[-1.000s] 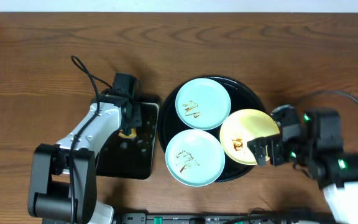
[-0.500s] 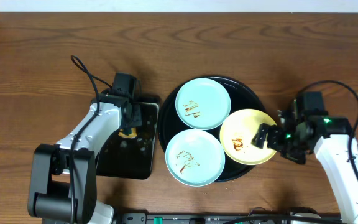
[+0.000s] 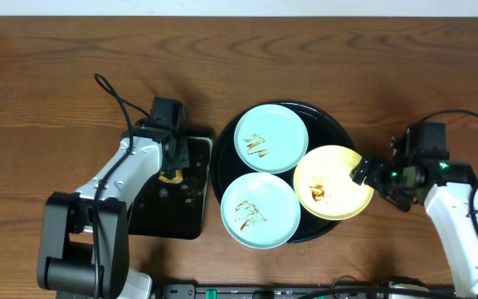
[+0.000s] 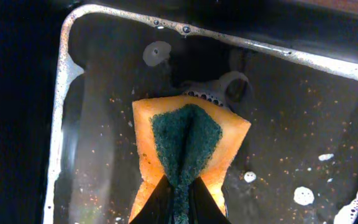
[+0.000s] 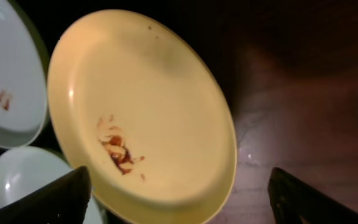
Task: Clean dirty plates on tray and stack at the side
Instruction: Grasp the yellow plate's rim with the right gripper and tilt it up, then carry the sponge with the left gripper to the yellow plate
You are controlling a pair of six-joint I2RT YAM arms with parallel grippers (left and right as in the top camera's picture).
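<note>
The round black tray (image 3: 341, 126) holds two mint-blue plates (image 3: 271, 138) (image 3: 260, 210), both with brown smears. A yellow plate (image 3: 332, 183) with a brown smear leans over the tray's right rim. My right gripper (image 3: 370, 177) is open at that plate's right edge. In the right wrist view its fingers (image 5: 179, 208) straddle the yellow plate's (image 5: 148, 106) near rim without touching it. My left gripper (image 3: 173, 170) is shut on the sponge (image 4: 188, 140), orange with a green face, which it pinches from above (image 4: 179, 202).
The sponge hangs over a rectangular black tray (image 3: 193, 218) holding soapy water and foam specks (image 4: 303, 194). Bare wood tabletop (image 3: 438, 91) lies right of the round tray. A black cable (image 3: 110, 91) loops behind the left arm. The blue plates show in the right wrist view (image 5: 8, 74).
My right gripper has moved right and slightly back, from over the yellow plate's front-right to its right edge. The left arm and the plates have not moved.
</note>
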